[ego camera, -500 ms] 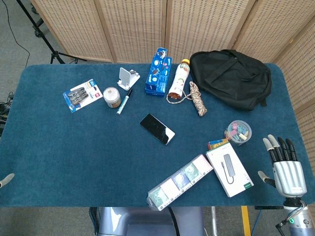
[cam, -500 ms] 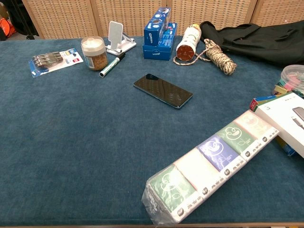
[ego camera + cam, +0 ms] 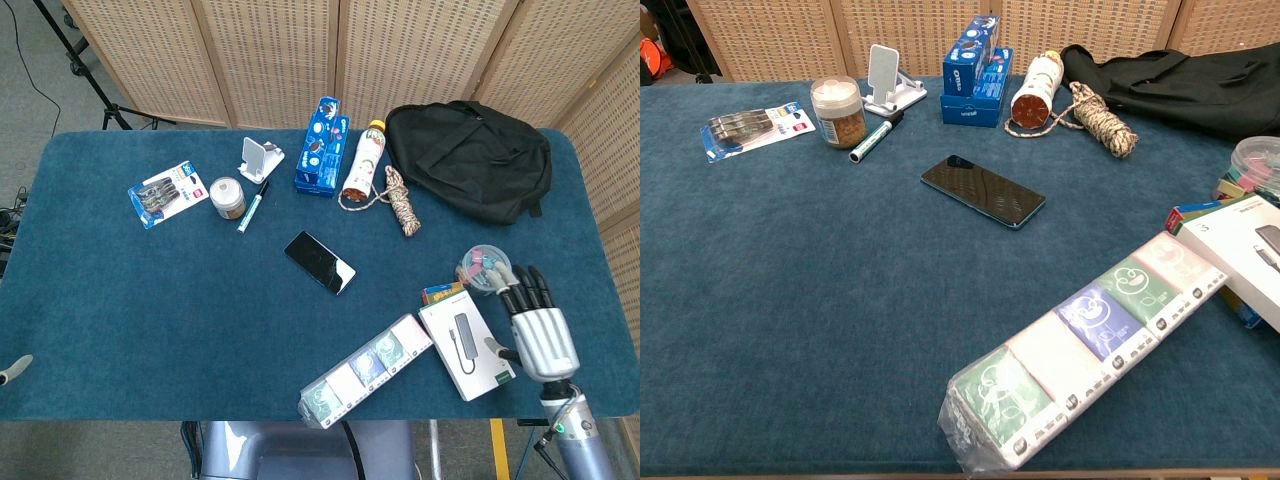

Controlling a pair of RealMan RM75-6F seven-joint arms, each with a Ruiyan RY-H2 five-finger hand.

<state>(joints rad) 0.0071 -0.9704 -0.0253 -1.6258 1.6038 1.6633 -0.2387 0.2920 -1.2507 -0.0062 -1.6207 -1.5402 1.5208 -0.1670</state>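
My right hand (image 3: 537,330) hovers at the table's near right with its fingers spread and nothing in them. It is just right of a white box (image 3: 466,348) with a grey device pictured on it. Its fingertips (image 3: 523,283) reach the edge of a clear tub of coloured clips (image 3: 480,267). The chest view does not show this hand. Of my left hand (image 3: 12,368) only a grey tip shows at the left edge of the head view, off the table. A long wrapped pack of tissue packets (image 3: 365,370) lies left of the white box.
A black phone (image 3: 319,262) lies mid-table. Along the back are a black backpack (image 3: 470,160), coiled rope (image 3: 400,200), a lying bottle (image 3: 364,160), blue boxes (image 3: 322,145), a white phone stand (image 3: 259,158), a marker (image 3: 251,208), a jar (image 3: 228,197) and a blister pack (image 3: 167,193).
My right hand has moved left and away from me, from near the table's right edge to beside the white box and the tub. Nothing else has shifted.
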